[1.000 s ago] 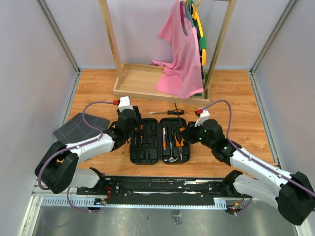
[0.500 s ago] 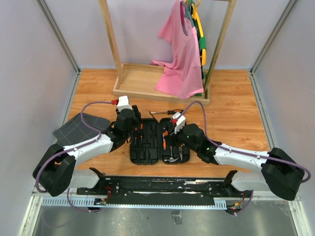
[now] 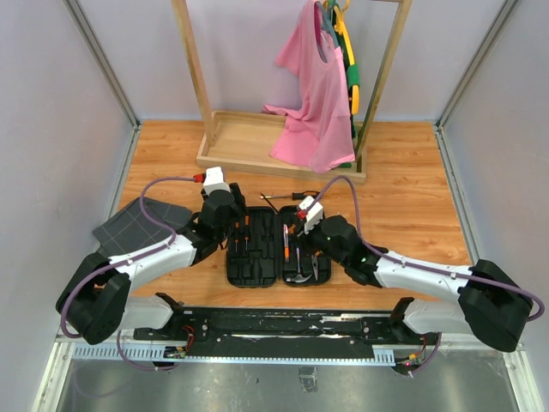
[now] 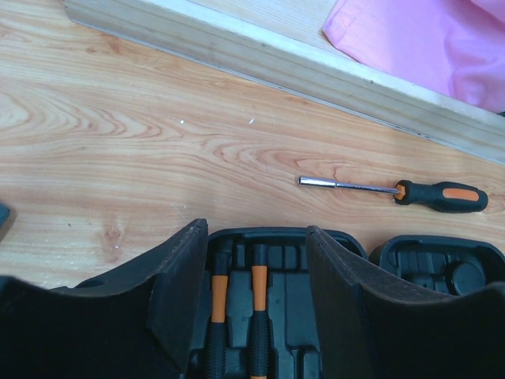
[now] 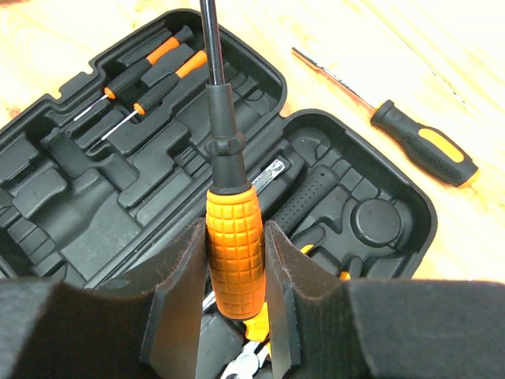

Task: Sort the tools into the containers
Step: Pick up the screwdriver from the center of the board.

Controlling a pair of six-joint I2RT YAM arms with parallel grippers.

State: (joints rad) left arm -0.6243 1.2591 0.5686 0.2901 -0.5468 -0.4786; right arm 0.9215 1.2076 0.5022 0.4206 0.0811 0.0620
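While the right jaws clamp the orange-handled screwdriver (image 5: pixel 223 126) above the open tool case (image 5: pixel 71 213), mid-frame, I'd align its shaft with a free slot before lowering; left jaws gape empty.

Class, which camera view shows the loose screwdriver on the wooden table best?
The left wrist view: the screwdriver lies whole, side-on and sharp, with nothing crossing it. The right wrist view shows it slanted in the upper right corner. The top view shows it only tiny.
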